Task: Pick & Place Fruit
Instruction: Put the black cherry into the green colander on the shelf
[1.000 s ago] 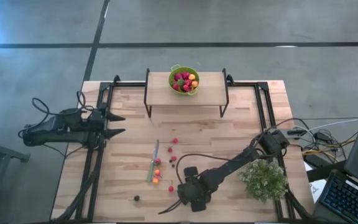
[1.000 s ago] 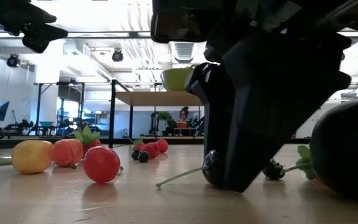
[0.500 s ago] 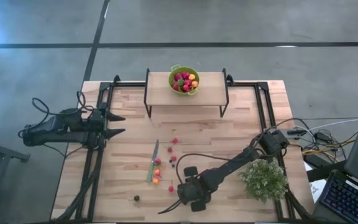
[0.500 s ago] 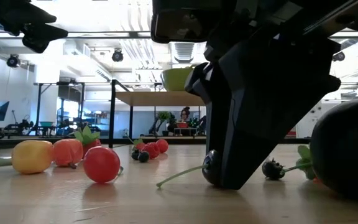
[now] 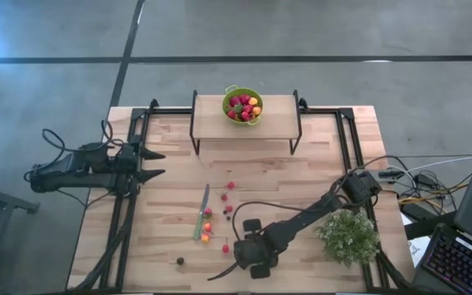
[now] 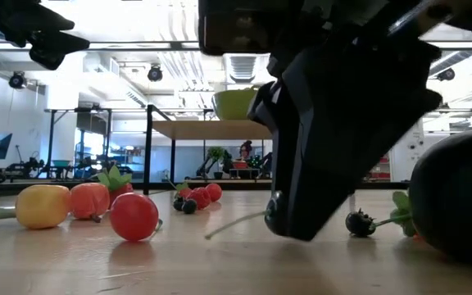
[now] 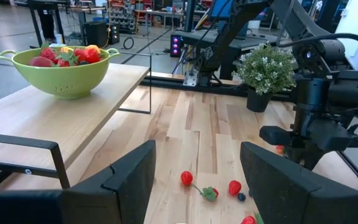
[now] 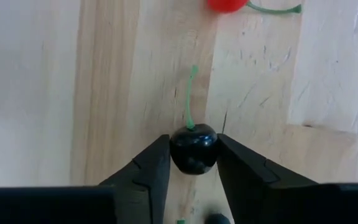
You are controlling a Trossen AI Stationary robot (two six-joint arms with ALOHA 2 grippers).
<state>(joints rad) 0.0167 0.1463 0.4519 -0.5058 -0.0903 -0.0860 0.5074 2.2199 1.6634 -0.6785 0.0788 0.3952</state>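
Note:
My right gripper (image 8: 193, 163) is near the table's front edge, also seen in the high view (image 5: 242, 260), and is shut on a dark cherry (image 8: 193, 149) with a green stem (image 8: 188, 99). Loose fruit lies on the board to its left: a red one (image 6: 134, 215), an orange one (image 6: 88, 199), a yellow one (image 6: 42, 205) and a small dark one (image 5: 180, 261). A green colander (image 5: 243, 105) holding several fruits stands on the raised shelf (image 5: 281, 115). My left gripper (image 7: 197, 186) is open and empty at the table's left side (image 5: 156, 163). My right gripper pinches the cherry's round body (image 8: 194, 160) between its two fingertips (image 8: 155, 163), coming from above and pointing down. The cherry (image 6: 274, 215) sits just clear of the board. Its stem (image 6: 232, 225) sticks out ahead of the fingers and slants down toward the wood.
A slim green-handled knife (image 5: 201, 211) lies among the loose fruit. A bushy plant (image 5: 348, 235) stands at the front right beside my right arm. A big dark round thing (image 6: 457, 205) and a blackberry (image 6: 360, 223) lie close to my right gripper.
My right gripper has closed on the dark cherry. The cherry has come up off the board, with its stem trailing downward.

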